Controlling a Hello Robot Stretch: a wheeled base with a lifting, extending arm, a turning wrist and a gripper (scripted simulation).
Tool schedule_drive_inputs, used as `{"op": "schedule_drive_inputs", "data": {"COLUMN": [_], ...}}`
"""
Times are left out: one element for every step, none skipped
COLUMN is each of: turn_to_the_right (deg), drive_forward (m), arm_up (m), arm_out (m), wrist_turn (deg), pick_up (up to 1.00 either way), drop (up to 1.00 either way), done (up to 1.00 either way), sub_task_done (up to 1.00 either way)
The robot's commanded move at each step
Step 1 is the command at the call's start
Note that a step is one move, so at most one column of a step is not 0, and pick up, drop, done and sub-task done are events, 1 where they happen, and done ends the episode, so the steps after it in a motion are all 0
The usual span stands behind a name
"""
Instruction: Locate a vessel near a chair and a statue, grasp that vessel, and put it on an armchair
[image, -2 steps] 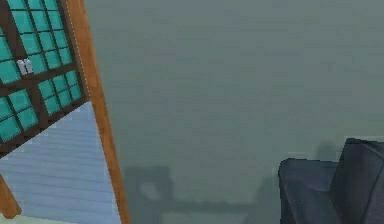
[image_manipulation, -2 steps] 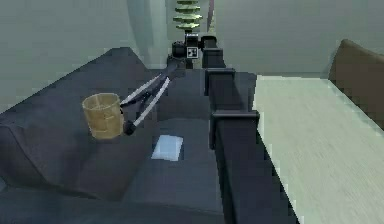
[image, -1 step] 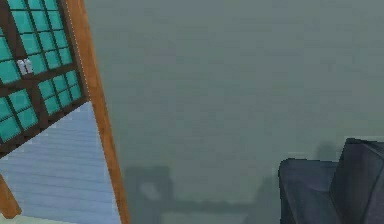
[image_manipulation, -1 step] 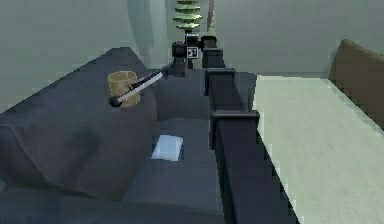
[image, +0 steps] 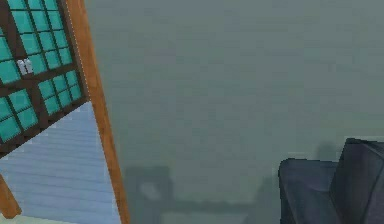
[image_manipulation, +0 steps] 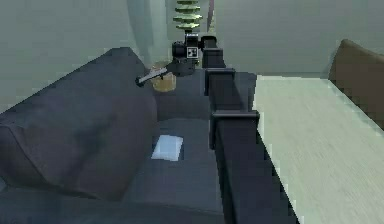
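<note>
Hanging by the dark armchair's (image_manipulation: 90, 120) far cushion, the gripper (image_manipulation: 152, 76) is close to a small tan vessel (image_manipulation: 165, 86); whether it holds it, I cannot tell. Soft, sloping upholstery could tip the vessel over.

Matt cloth armchair (image_manipulation: 80, 120), wooden door frame (image: 97, 100)

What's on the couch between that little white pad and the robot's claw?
In the arm side view, the stretch is mostly bare dark seat cushion. A small tan thing sits right at the gripper, well above the white pad.
</note>
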Motion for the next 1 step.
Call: {"op": "schedule_drive_inputs", "data": {"turn_to_the_right": [0.0], "drive_forward": [0.0], "arm_up": [0.0], "arm_out": [0.0], "wrist_turn": [39.0], "pick_up": [0.0], "drop": [0.0], "done": [0.0], "sub_task_done": [0.0]}}
